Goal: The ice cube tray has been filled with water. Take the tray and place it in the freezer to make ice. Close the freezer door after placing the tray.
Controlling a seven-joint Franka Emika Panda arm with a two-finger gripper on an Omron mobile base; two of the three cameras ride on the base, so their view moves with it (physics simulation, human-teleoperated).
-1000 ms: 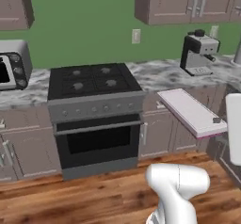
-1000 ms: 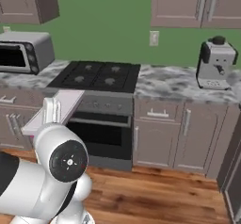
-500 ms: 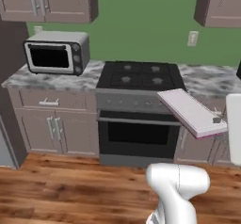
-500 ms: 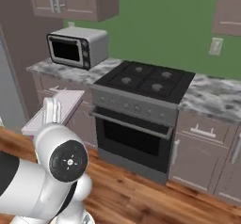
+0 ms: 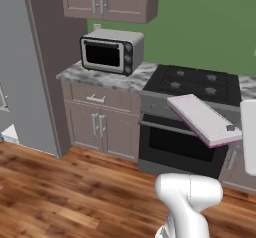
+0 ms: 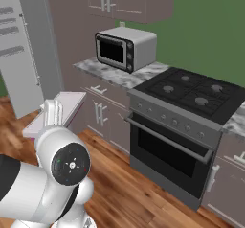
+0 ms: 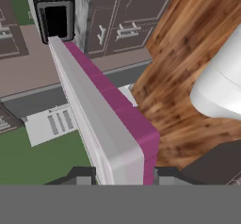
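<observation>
Swinging left, the base now faces toaster oven (image 5: 111,51) and grey fridge side (image 5: 22,72) instead of the coffee machine; ice cube tray (image 5: 202,119) hangs tilted before the stove (image 5: 197,82), pinched edgewise in the gripper (image 7: 120,175).

Open wood floor (image 5: 65,192) gives free passage toward the grey fridge (image 5: 25,67) at the left, while the bench (image 5: 107,77) carrying the toaster oven (image 5: 111,51), the cabinets (image 5: 97,124) below it and the stove (image 5: 187,127) block the way ahead.
</observation>
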